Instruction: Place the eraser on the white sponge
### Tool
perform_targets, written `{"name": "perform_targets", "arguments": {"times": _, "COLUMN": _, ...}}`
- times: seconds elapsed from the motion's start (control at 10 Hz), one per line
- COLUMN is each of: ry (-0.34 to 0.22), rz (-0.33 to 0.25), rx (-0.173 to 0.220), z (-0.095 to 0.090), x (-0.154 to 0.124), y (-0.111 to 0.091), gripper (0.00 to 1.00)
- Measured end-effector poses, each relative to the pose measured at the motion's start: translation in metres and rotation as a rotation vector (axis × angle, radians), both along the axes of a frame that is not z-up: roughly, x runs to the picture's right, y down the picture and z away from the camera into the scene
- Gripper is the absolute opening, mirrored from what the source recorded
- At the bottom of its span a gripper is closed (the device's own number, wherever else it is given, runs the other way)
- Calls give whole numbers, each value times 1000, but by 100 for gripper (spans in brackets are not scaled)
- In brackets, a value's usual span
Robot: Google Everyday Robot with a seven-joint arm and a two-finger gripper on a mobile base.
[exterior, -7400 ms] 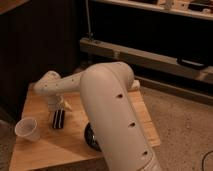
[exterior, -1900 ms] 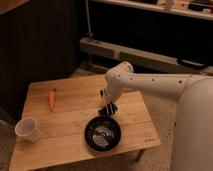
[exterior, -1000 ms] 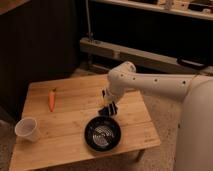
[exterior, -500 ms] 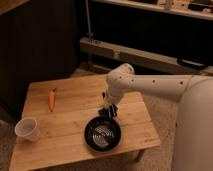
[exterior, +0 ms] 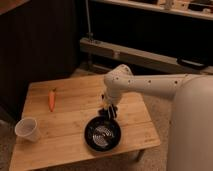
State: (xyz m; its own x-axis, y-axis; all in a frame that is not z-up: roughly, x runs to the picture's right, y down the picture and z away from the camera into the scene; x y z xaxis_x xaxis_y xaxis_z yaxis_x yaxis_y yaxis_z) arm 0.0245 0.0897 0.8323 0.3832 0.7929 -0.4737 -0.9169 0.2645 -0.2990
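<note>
Wooden table (exterior: 70, 115) carries everything here: an orange carrot (exterior: 51, 99) near its far left corner, a paper cup (exterior: 27, 129) at the left front edge, and a round black pan (exterior: 102, 135) close to the front edge, toward the right side. The gripper (exterior: 109, 111) hangs low over the table, just behind the far rim of the pan, with its fingers closed. Something dark sits between them, and I judge it to be the eraser (exterior: 107, 112), though its stripe cannot be made out. The white sponge is not visible; it may lie hidden under the gripper. The step in hand seems to be the lowering of the eraser onto the sponge. The next move calls for a small descent, then an opening of the fingers so the eraser rests flat.
</note>
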Motion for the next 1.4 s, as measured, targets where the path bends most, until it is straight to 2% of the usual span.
{"name": "perform_targets", "arguments": {"times": 0.3, "ry": 23, "rz": -9, "rx": -8, "z": 7, "x": 1, "y": 6, "gripper": 0}}
{"name": "perform_targets", "arguments": {"times": 0.7, "ry": 40, "rz": -6, "rx": 16, "z": 6, "x": 6, "y": -8, "gripper": 0}}
{"name": "perform_targets", "arguments": {"times": 1.0, "ry": 35, "rz": -6, "rx": 31, "z": 7, "x": 1, "y": -15, "gripper": 0}}
{"name": "perform_targets", "arguments": {"times": 1.4, "ry": 11, "rz": -9, "rx": 25, "z": 15, "x": 2, "y": -9, "gripper": 0}}
